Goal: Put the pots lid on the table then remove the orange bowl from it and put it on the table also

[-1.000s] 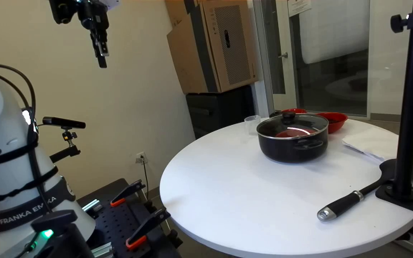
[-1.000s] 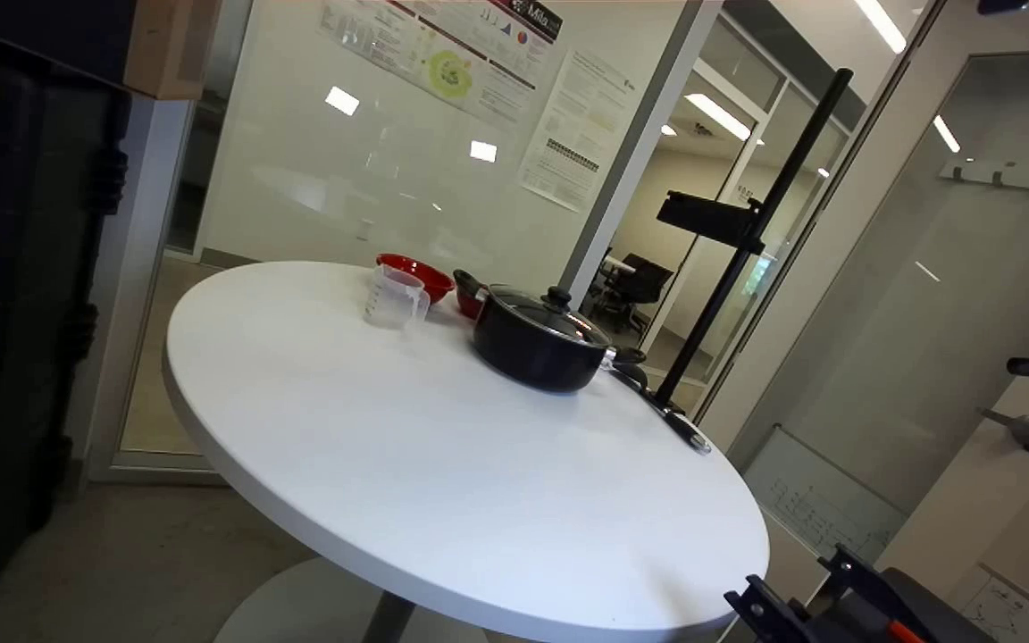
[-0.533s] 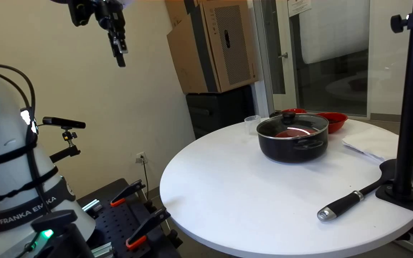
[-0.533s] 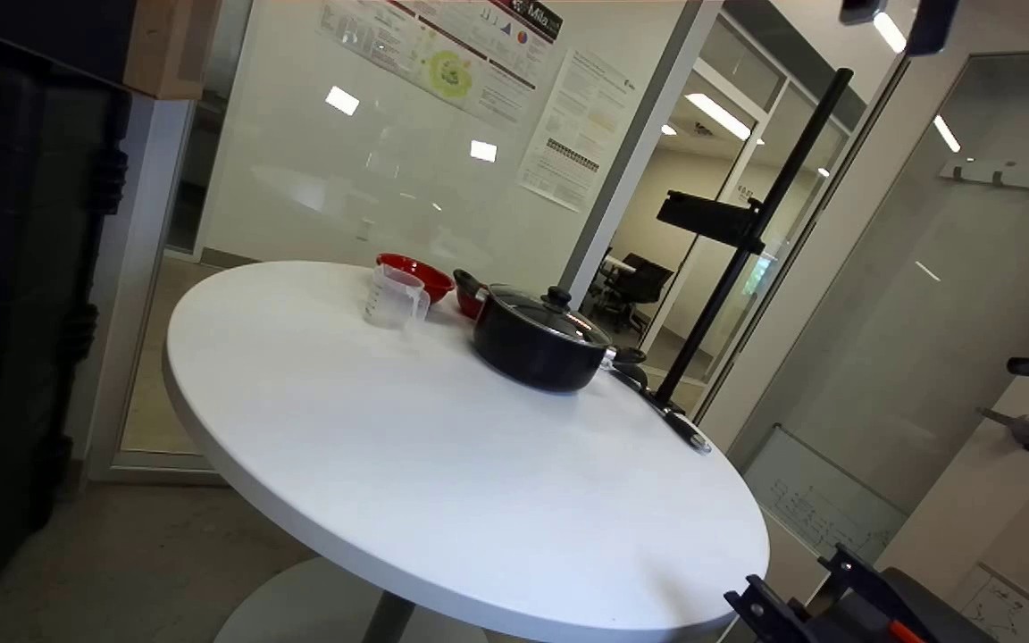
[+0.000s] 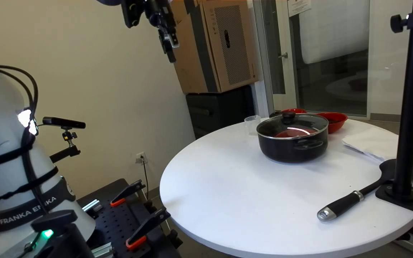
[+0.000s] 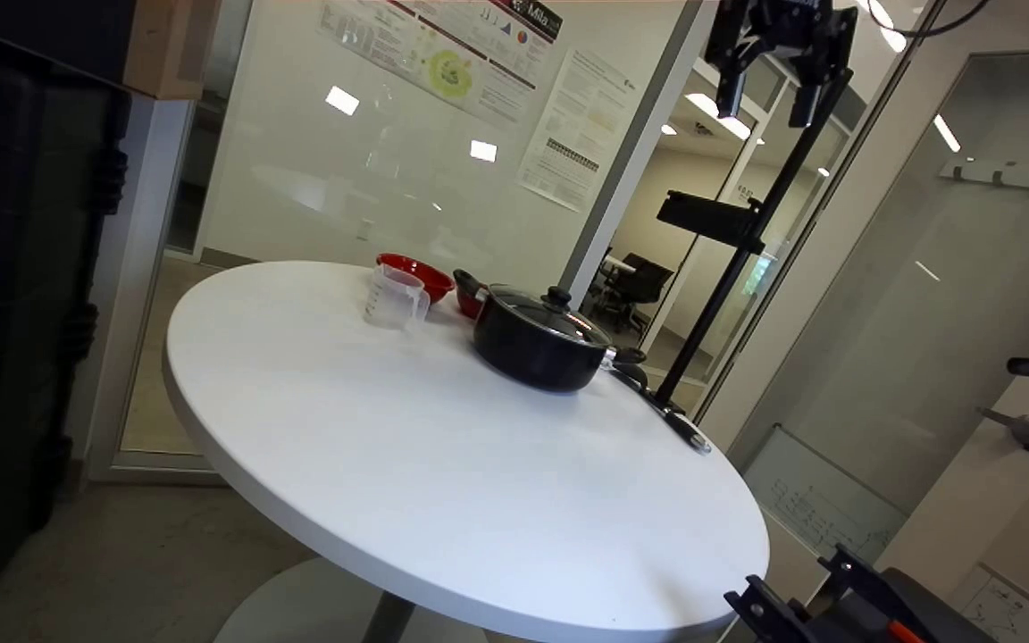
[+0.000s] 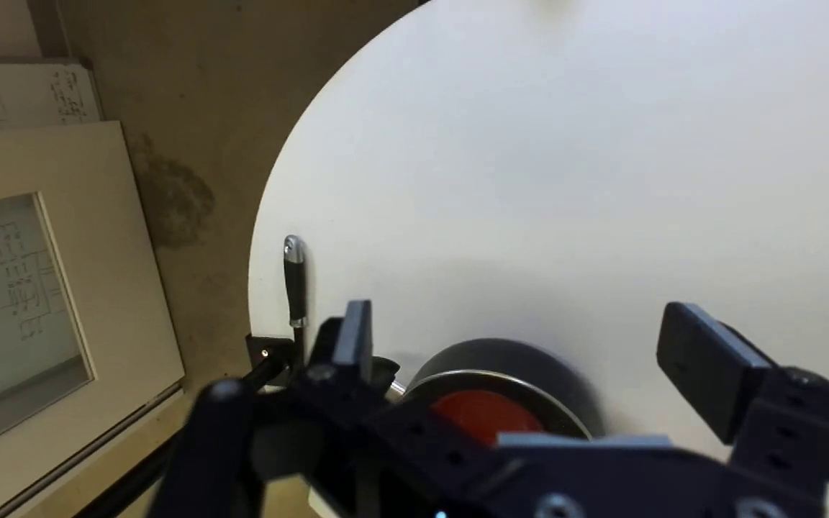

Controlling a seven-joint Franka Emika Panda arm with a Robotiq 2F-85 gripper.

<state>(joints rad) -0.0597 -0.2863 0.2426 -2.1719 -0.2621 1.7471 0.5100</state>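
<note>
The black pot [image 5: 292, 150] stands on the round white table [image 5: 228, 190]; it also shows in an exterior view [image 6: 528, 348] and the wrist view [image 7: 515, 356]. The glass lid [image 5: 289, 124], with a black knob, sits on the pot, also in an exterior view [image 6: 537, 313]. The orange bowl [image 5: 294, 133] shows through the lid's glass, and in the wrist view [image 7: 483, 414], partly hidden by the gripper. My gripper [image 5: 170, 53] is open and empty, high above the table and apart from the pot. Its spread fingers show in an exterior view [image 6: 766, 112] and the wrist view [image 7: 522, 345].
Behind the pot are a red dish [image 5: 335, 122], another red bowl [image 5: 294, 110] and a clear measuring cup [image 5: 252, 124]. A white cloth [image 5: 382, 141], a black utensil [image 5: 350, 204] and a black stand with a pole [image 5: 407, 107] are at the table's side.
My gripper has moved sideways through the air towards the table and pot, and has come into fuller view at the top of an exterior view. The pot, lid and bowl have not moved.
</note>
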